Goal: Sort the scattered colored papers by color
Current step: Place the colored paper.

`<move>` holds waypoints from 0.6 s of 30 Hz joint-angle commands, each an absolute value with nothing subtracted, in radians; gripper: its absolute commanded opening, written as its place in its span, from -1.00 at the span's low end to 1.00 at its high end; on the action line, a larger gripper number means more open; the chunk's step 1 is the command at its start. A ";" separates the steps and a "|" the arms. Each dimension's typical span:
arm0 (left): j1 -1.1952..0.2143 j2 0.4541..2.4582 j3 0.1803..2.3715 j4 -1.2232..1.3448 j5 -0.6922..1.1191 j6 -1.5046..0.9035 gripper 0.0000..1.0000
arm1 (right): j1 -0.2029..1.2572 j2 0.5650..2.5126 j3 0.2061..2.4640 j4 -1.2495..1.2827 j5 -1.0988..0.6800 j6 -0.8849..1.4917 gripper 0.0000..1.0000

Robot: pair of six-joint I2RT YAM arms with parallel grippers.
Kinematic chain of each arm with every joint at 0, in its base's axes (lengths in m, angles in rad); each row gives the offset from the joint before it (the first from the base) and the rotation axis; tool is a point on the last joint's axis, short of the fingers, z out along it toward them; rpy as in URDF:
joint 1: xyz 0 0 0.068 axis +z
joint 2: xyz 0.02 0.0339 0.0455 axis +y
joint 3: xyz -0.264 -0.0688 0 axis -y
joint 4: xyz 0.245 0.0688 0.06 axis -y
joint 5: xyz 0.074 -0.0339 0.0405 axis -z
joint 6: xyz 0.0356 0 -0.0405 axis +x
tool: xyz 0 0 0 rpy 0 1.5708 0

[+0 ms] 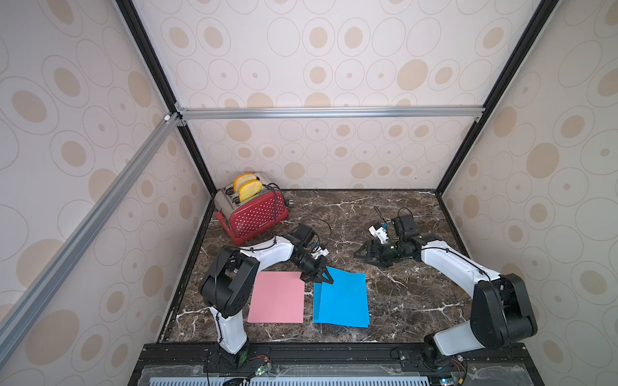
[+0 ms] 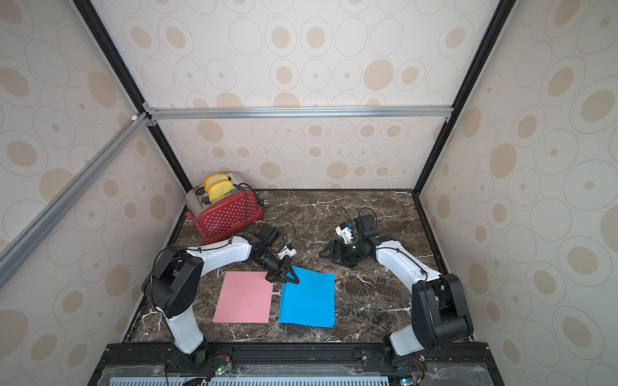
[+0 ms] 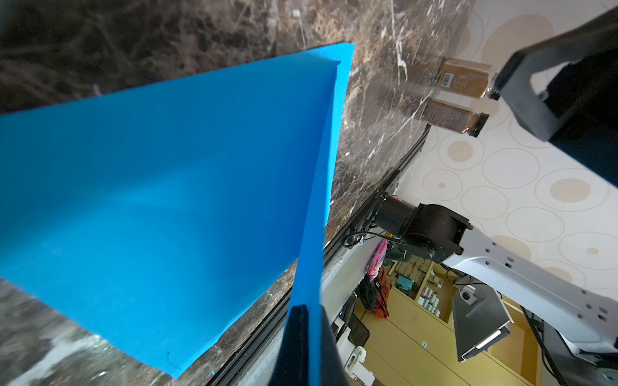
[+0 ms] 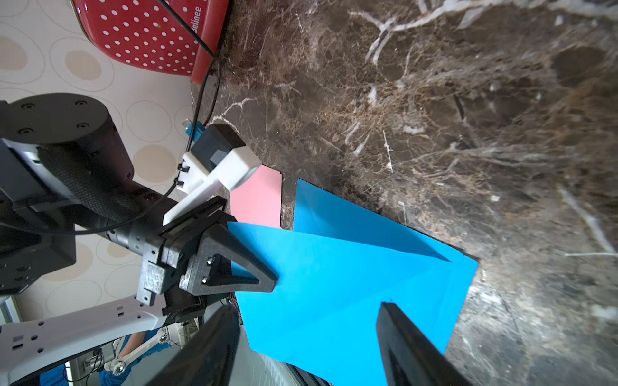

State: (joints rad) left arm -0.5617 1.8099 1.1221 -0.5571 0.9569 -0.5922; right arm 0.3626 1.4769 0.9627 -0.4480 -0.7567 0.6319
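**A:** Dark marble table (image 1: 418, 300), in both top views. Where are your papers?

**B:** The pink sheet (image 1: 277, 297) lies flat at nine o'clock of the blue stack (image 1: 342, 300), just beside it. Your left gripper (image 1: 319, 279) is at the stack's eleven o'clock corner.

**A:** Left wrist view?

**B:** It's clenched on the top blue sheet (image 3: 150, 200), corner lifted.

**A:** Right wrist view?

**B:** Your right gripper (image 4: 307, 305) is released and empty. I'd lower that corner slowly, square it over the lower blue sheet (image 4: 334, 217), then let go.

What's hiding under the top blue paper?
A second blue paper peeks out where the left hand pinches up the top blue paper. The rest is covered, so more sheets could hide there.
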 commanded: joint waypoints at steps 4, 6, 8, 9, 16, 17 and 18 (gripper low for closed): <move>-0.567 1.793 1.112 -0.494 0.907 -0.630 -1.00 | 0.368 1.484 0.925 -0.439 -0.748 0.629 0.44; -0.566 1.801 1.117 -0.497 0.908 -0.626 -1.00 | 0.372 1.491 0.914 -0.429 -0.747 0.627 0.43; -0.566 1.811 1.123 -0.498 0.914 -0.624 -1.00 | 0.376 1.503 0.898 -0.423 -0.746 0.624 0.39; -0.566 1.812 1.127 -0.503 0.914 -0.620 -1.00 | 0.377 1.509 0.891 -0.417 -0.747 0.621 0.37; -0.567 1.825 1.146 -0.528 0.920 -0.607 -1.00 | 0.404 1.537 0.823 -0.320 -0.744 0.660 0.14; -0.566 1.828 1.145 -0.529 0.922 -0.606 -1.00 | 0.412 1.546 0.822 -0.311 -0.745 0.667 0.12; -0.568 1.828 1.144 -0.529 0.924 -0.606 -1.00 | 0.419 1.554 0.823 -0.305 -0.744 0.669 0.11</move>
